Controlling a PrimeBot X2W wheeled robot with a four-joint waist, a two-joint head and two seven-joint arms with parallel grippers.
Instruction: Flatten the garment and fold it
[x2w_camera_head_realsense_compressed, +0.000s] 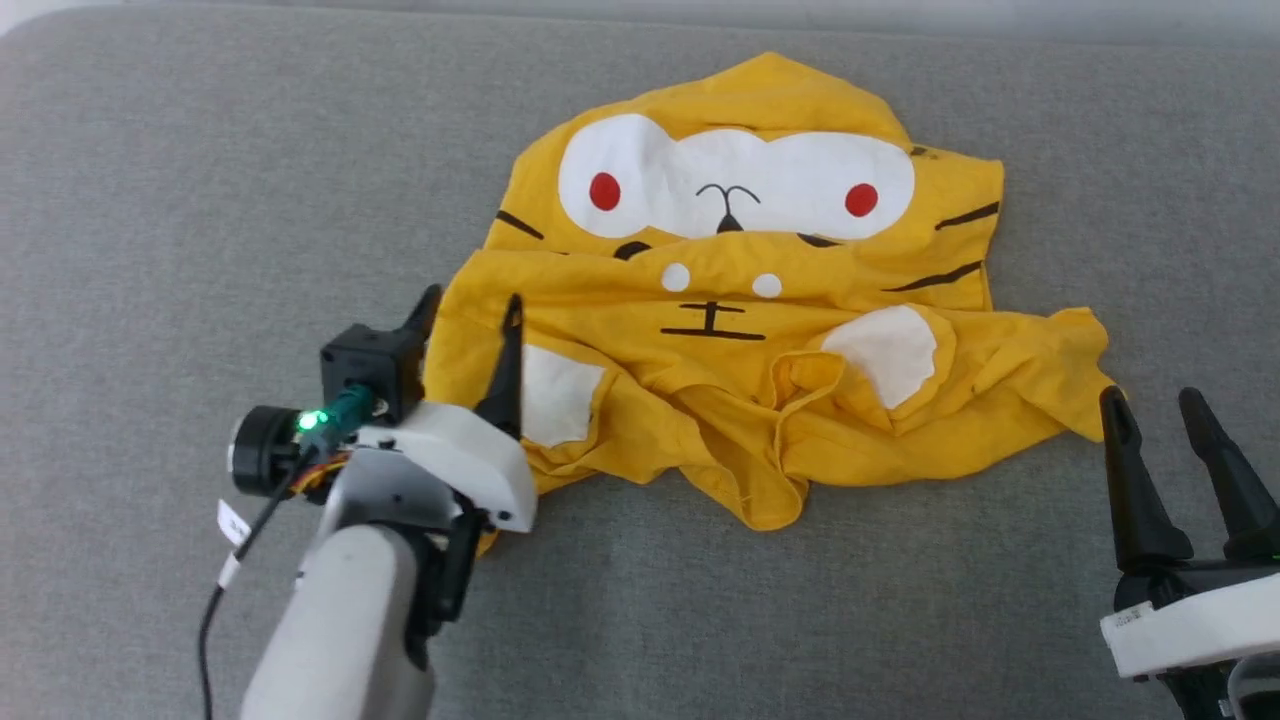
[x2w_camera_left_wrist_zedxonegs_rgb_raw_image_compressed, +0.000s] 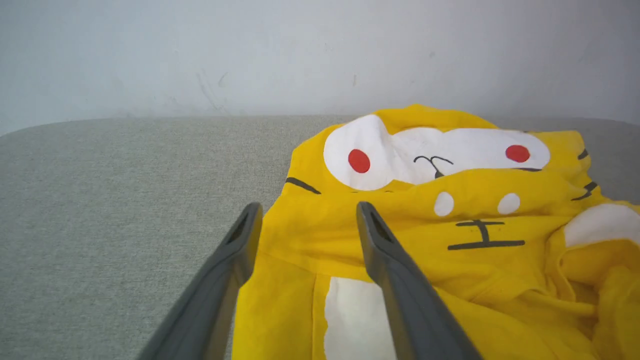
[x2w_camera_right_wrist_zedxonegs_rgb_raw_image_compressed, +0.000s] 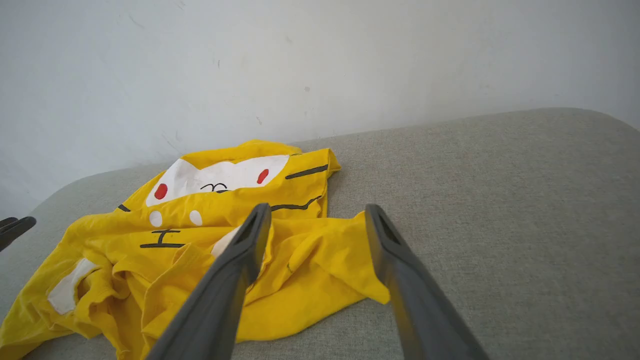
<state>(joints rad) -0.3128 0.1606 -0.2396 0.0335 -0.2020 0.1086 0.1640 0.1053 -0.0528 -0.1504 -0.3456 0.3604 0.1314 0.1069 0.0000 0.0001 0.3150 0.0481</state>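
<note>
The garment (x2w_camera_head_realsense_compressed: 740, 330) lies print-side up on the grey cloth-covered worktop (x2w_camera_head_realsense_compressed: 150, 200), a little above the middle of the head view. Its cartoon face is fairly smooth toward the top of the frame. The lower half is bunched into ridges, and a hem is turned over near the centre, so I'd say the flattening has barely started and folding is some way off.

The left gripper (x2w_camera_head_realsense_compressed: 473, 297) sits at the shirt's left edge, centre-left in the frame, with its two dark fingers spread apart and nothing between them. In the left wrist view one finger is over bare grey cloth and the other over yellow fabric, straddling the edge, and the gripper has just opened. The tips are clear of the cloth.

The right gripper (x2w_camera_head_realsense_compressed: 1150, 396), at the lower right, is also spread wide and empty. It points at the loose yellow corner just beyond its tips. Placed at opposite sides like this, the left seems set to grip the shirt next while the right stays open.
</note>
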